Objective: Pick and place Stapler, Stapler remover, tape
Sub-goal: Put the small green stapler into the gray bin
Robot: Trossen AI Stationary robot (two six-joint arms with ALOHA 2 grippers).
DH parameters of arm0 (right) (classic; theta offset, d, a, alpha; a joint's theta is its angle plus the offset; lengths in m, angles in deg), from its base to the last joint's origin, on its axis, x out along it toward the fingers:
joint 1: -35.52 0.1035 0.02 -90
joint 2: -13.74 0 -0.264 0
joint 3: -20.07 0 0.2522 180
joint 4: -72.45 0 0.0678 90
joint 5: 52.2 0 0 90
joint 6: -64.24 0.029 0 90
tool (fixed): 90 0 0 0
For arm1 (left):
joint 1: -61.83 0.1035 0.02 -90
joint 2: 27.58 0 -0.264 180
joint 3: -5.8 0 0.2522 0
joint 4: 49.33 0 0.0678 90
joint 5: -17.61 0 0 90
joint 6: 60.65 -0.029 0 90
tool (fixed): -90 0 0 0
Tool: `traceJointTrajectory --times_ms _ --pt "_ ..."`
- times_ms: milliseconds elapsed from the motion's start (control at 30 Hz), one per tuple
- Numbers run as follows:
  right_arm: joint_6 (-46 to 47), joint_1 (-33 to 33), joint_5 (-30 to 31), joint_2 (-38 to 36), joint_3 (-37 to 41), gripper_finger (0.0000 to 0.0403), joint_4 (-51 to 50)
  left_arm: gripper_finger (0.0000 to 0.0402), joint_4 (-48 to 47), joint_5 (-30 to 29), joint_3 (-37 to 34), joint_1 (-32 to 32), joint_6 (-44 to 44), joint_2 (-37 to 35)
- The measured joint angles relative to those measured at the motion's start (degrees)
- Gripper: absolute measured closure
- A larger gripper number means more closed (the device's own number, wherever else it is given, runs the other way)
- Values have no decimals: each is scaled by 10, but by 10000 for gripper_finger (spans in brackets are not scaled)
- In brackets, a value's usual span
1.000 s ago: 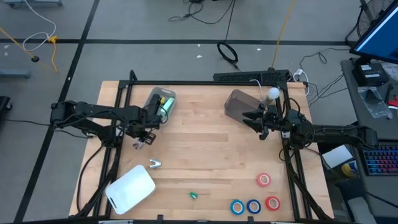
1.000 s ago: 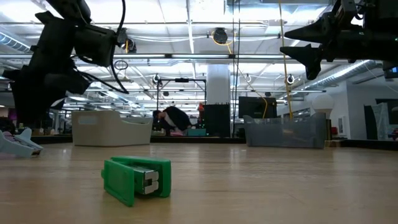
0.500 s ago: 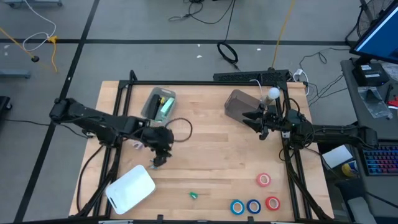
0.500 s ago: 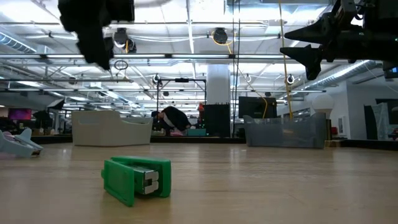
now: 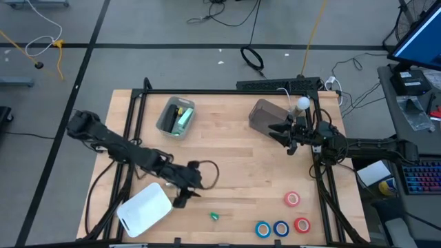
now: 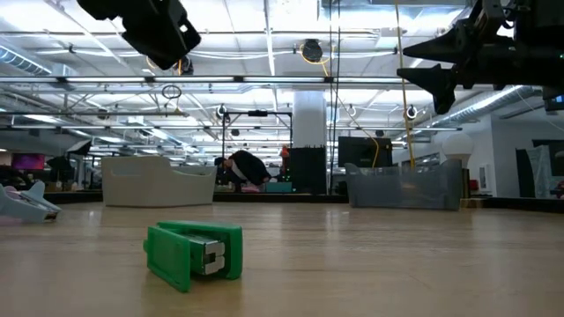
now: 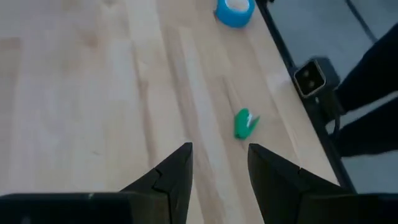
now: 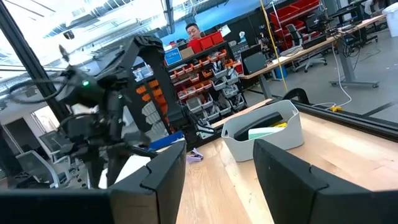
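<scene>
A small green stapler [image 5: 214, 216] lies on its side on the wooden table near the front edge, seen close in the low view [image 6: 194, 254]. My left gripper [image 5: 182, 201] hangs open just left of it, slanting down, with nothing between its fingers [image 7: 217, 168]; the stapler [image 7: 245, 123] lies ahead of them. Two red tape rolls [image 5: 293, 200] and two blue ones [image 5: 271, 229] lie flat at the front right. A pale stapler remover [image 6: 26, 202] rests on the table at the left. My right gripper [image 5: 284, 132] waits open, raised beside a grey bin.
A light-grey bin [image 5: 176, 116] with green, black and yellow items stands at the far left, and a grey bin [image 5: 264, 116] at the far right. A white lid [image 5: 145, 210] lies at the front left, next to my left arm. Black frame rails run along the table's edges.
My left gripper has swung from beside the light-grey bin toward the table's near edge and to the right, toward the green stapler. It rolled and tipped on the way and stayed open. The right arm has kept still.
</scene>
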Motion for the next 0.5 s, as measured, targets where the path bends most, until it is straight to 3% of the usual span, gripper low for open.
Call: traceJointTrajectory --times_ms 367,500 --pt "1 0 0 1 0 222 -17 248 -138 14 174 -19 -89 175" --pt "1 0 0 1 0 222 -19 247 -138 32 222 -25 -114 226"
